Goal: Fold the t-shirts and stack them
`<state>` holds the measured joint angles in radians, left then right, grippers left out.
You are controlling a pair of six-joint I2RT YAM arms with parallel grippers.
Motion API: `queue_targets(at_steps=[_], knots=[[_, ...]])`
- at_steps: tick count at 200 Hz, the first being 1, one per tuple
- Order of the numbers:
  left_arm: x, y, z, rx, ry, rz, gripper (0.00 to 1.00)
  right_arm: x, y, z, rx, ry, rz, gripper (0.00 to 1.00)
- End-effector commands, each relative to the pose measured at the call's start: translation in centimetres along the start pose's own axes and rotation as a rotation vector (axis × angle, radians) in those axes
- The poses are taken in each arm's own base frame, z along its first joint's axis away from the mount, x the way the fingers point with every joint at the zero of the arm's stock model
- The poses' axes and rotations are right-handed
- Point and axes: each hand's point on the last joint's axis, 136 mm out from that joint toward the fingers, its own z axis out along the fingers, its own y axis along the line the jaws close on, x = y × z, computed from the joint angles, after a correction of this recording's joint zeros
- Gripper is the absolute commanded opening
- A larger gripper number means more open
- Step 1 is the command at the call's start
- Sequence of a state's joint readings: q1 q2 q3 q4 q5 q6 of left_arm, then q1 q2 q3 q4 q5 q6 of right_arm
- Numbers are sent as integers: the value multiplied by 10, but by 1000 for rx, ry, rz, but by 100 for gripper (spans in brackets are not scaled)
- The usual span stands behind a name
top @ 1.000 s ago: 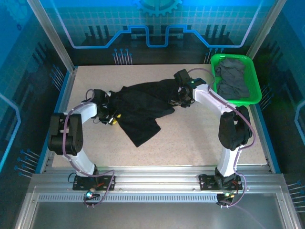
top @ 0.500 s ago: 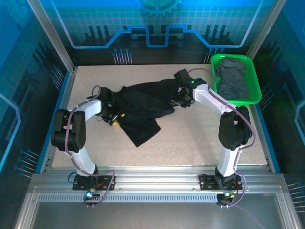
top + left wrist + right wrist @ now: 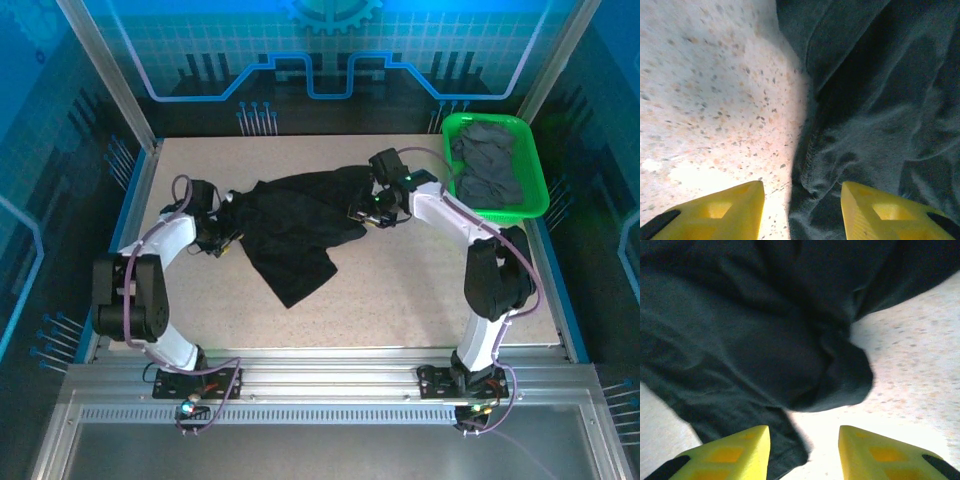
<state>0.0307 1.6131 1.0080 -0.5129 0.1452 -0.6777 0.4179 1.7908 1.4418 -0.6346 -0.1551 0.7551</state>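
A black t-shirt [image 3: 295,225] lies crumpled across the middle of the table, one end trailing toward the front. My left gripper [image 3: 219,238] is at its left edge. In the left wrist view that gripper [image 3: 801,192] is open, its yellow fingers straddling the shirt's stitched hem [image 3: 812,150] without pinching it. My right gripper [image 3: 363,213] hovers over the shirt's right end. Seen from the right wrist, this gripper [image 3: 804,432] is open too, with a rolled fold of the shirt [image 3: 840,375] just beyond the tips and bare table between them. Dark grey t-shirts [image 3: 488,165] are piled in the basket.
The bright green plastic basket [image 3: 535,190] stands at the back right corner, close behind the right arm. Speckled tabletop [image 3: 400,290] lies bare in front of the shirt and to its right. Blue-lit walls ring the table.
The left arm's elbow has swung out to the left and its gripper slid slightly left along the shirt's edge, its fingers now apart. The right gripper stayed nearly in place. The shirt barely moved.
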Motion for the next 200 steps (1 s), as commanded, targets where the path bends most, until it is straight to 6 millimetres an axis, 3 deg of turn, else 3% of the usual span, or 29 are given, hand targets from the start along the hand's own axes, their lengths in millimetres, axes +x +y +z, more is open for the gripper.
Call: queue_targets(at_steps=[1,42,91,100,119,136,158,182,200], knots=[[8,-9,14,66,53,20,44,-8,46,-24,-253,-54,-57,42],[22,-3,32,43,100,22,41,-5,54,-24,-305,-34,-14,43],[23,-9,50,45,122,38,33,-2,55,-23,-311,-22,0,43],[24,-9,53,39,125,45,27,-2,54,-22,-307,-22,2,43],[22,-7,50,20,113,48,3,-5,50,-25,-281,-40,2,43],[13,-5,29,-17,47,42,0,-12,37,-31,-204,-88,9,43],[-8,1,-21,-64,-104,-2,0,-24,8,-40,-61,-165,37,43],[-28,37,-80,-171,-304,-151,0,-32,-33,-50,109,-223,99,44],[-37,62,-111,-188,-423,-272,0,-36,-62,-59,215,-256,156,44]])
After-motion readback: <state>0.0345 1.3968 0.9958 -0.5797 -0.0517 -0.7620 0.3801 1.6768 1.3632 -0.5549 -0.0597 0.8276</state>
